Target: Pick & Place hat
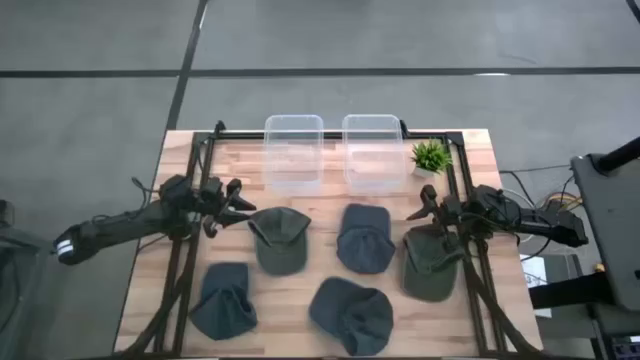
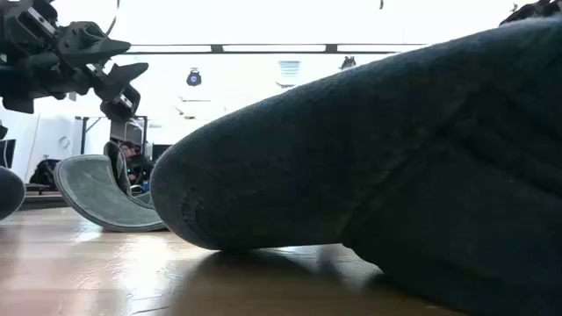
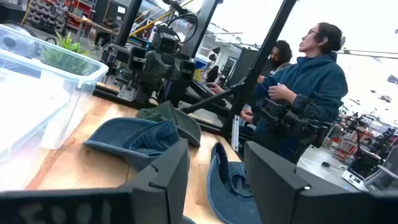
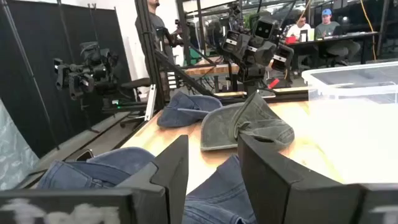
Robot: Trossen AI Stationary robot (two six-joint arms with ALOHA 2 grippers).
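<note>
Hat (image 2: 395,167) close; left fingers (image 3: 168,180) parted, empty

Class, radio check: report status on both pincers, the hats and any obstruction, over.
Left pincer open, empty, beside green-grey fabric cap. Right pincer open, empty, above dark green cap. No hat in clear plastic bins. Nothing blocking.

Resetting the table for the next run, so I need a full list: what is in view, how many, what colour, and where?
Hats: five, three blue-grey and two green-grey, in two rows on the wooden table.
Plastic bins: two, clear, side by side at the table's far edge.
Small plant: one, green, right of the bins.
People: several in the room beyond the table.
Left hand: fingers open, above the table beside the far-left hat.
Right hand: fingers open, over the far-right hat.
</note>
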